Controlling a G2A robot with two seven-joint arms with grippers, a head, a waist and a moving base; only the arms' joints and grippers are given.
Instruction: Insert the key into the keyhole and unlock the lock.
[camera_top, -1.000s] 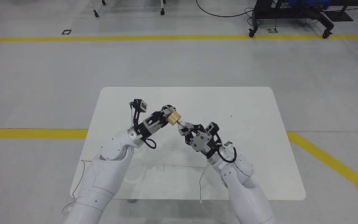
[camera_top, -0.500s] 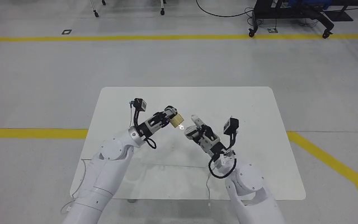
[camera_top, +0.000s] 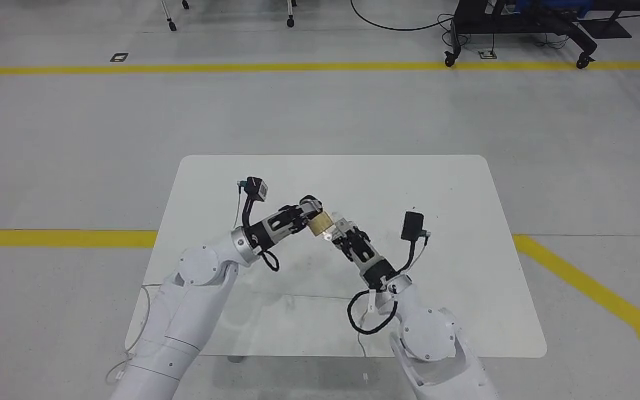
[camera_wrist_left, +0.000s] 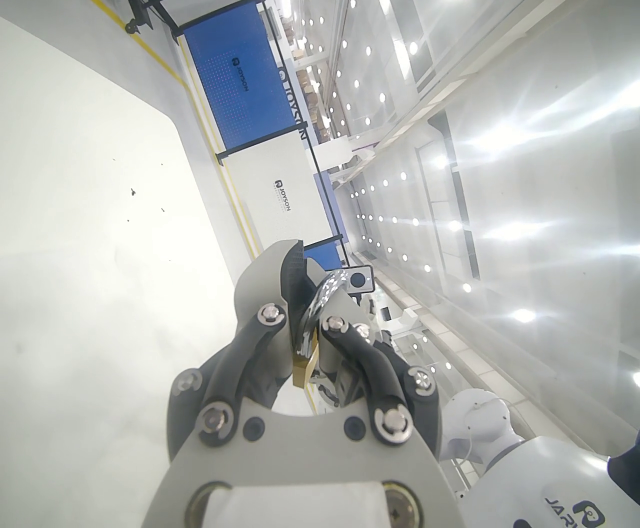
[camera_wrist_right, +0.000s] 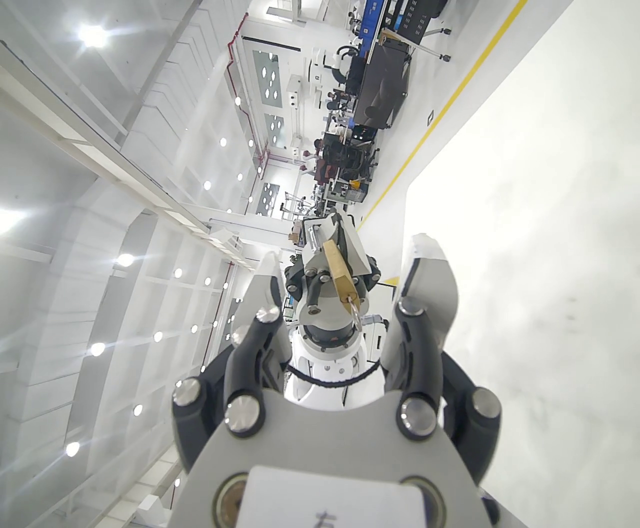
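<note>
Key (camera_wrist_right: 354, 307) barely discernible at lock (camera_wrist_right: 341, 274) end; left gripper (camera_wrist_left: 311, 296) clamps lock

The desk (camera_top: 450, 190) is seen from high above, looking down. The left pincer (camera_wrist_left: 312, 295) and right pincer (camera_wrist_right: 345, 255) are each viewed from close behind, aimed partly at the ceiling (camera_wrist_left: 500, 150). The lock (camera_top: 318, 224) is shared by all 3 views.

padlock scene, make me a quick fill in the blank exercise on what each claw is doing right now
1. The left claw is shut on the ___.
2. The right claw is ___, holding nothing.
3. The key is inserted in the padlock's ___.

Missing words: padlock, open, keyhole.
</note>
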